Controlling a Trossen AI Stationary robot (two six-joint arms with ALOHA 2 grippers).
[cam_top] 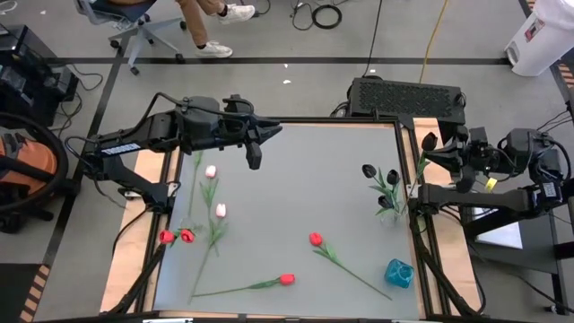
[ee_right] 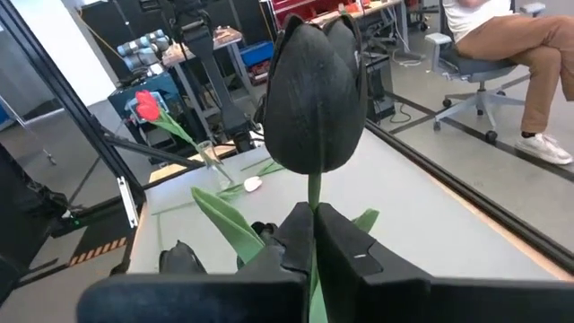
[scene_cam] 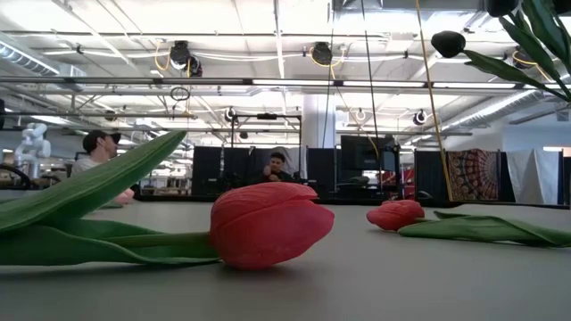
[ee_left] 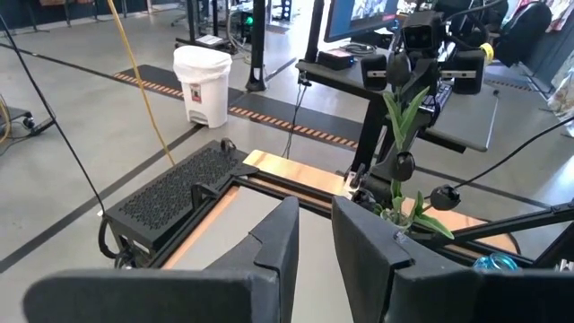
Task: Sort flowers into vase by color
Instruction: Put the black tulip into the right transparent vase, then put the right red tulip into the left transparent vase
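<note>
My right gripper (cam_top: 446, 148) is above the table's right edge, shut on a black tulip (ee_right: 314, 99) whose head (cam_top: 429, 141) points up. Nearby stands a clear vase (cam_top: 391, 213) with black tulips (cam_top: 381, 175) in it. My left gripper (cam_top: 255, 148) hovers over the far left part of the table, open and empty (ee_left: 314, 247). Two pink tulips (cam_top: 211, 170) (cam_top: 221, 210) and several red ones (cam_top: 186, 236) (cam_top: 316, 239) (cam_top: 286, 279) lie flat on the table on their stems and leaves. My right gripper pinches the black tulip's green stem (ee_right: 314, 193) just below the head, between its two fingers. The fingers come roughly level from the table's right side. The flower is lifted clear of the table, its head past the fingertips and its leaves (ee_left: 400, 108) hanging below the gripper.
A teal vase (cam_top: 399, 272) stands at the near right corner. A black box (cam_top: 405, 96) sits beyond the table's far edge. The table's grey middle (cam_top: 296, 188) is bare. In the low view a red tulip head (scene_cam: 268, 223) lies close to the camera, and people sit in the room behind.
</note>
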